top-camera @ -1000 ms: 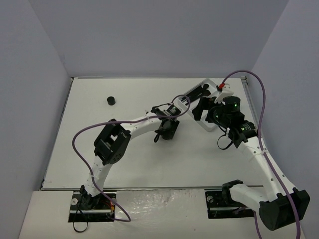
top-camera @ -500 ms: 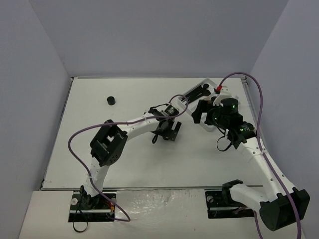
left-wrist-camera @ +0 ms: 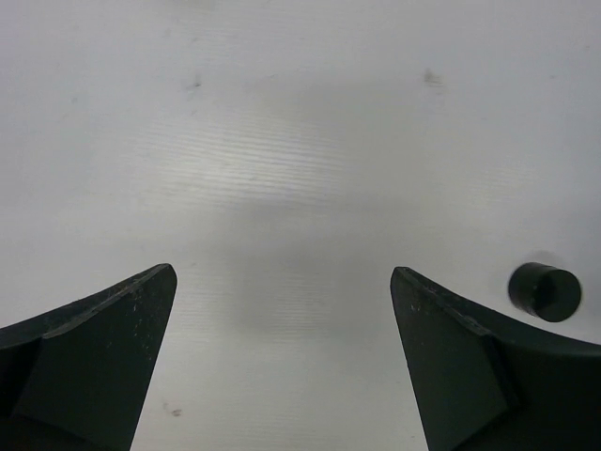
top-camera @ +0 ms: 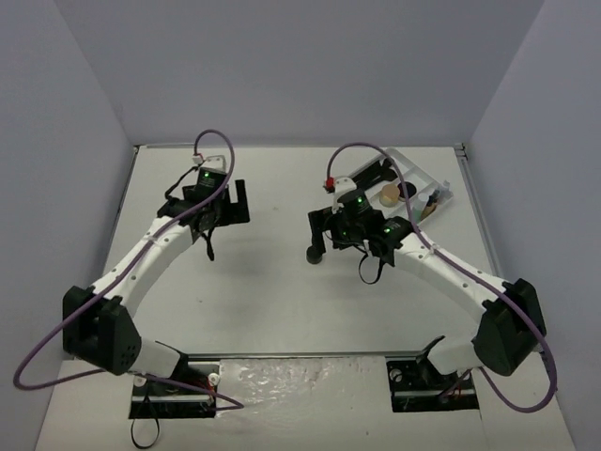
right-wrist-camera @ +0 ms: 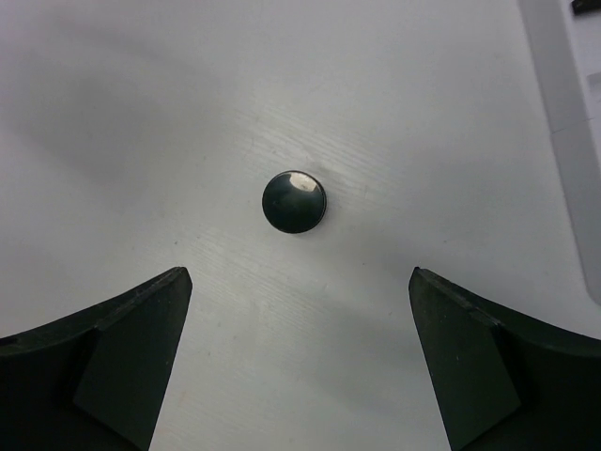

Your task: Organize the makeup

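Shift: both arms swung off the tray (top-camera: 441, 193) at two o'clock.
Left hand (left-wrist-camera: 282, 282): apart, empty; black pot (left-wrist-camera: 545, 291) outside it, three o'clock.
Right hand (right-wrist-camera: 296, 277): apart, lined up on second pot (right-wrist-camera: 294, 201) for pickup.

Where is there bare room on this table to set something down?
Bare: the middle of the table between the left arm and right arm, and the far strip between the left gripper and the white tray. Crowded: the far right corner around that tray, and by the right gripper, a black pot before it.
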`<state>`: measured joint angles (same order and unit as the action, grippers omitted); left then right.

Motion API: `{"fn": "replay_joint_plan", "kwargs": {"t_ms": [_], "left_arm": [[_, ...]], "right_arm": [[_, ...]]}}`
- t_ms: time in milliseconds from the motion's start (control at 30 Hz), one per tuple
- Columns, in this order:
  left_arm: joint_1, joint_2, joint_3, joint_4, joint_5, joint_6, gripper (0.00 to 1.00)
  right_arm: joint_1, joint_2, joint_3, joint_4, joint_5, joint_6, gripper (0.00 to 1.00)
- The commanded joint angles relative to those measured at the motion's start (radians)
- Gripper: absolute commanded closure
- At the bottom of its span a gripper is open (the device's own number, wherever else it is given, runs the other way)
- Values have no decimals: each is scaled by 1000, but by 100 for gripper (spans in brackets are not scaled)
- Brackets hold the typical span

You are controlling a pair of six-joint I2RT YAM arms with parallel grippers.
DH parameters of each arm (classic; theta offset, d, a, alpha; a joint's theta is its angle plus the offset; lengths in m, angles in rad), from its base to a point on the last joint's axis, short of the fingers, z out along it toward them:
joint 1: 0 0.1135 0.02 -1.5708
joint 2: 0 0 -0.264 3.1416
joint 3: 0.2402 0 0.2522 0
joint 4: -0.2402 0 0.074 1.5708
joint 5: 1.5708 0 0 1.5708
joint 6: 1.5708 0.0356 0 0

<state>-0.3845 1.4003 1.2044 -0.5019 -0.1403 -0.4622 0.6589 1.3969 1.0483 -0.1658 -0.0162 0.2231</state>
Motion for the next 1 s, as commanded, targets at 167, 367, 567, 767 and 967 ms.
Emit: {"fn": "replay_joint_plan", "kwargs": {"t_ms": [167, 367, 567, 767, 967], "left_arm": [[197, -273, -184, -61, -39, 93, 3], [233, -343, -278, -45, -69, 114, 3], [235, -318, -274, -6, -82, 113, 3], [243, -308, -270, 7, -73, 117, 3], [245, -305, -269, 14, -62, 121, 3]], "right_arm": [[63, 254, 87, 104, 107, 14, 11], [76, 382, 136, 125, 118, 13, 17], [83, 444, 170, 130, 124, 18, 26], [88, 465, 174, 130, 144, 26, 38], [94, 455, 164, 130, 193, 33, 62]]}}
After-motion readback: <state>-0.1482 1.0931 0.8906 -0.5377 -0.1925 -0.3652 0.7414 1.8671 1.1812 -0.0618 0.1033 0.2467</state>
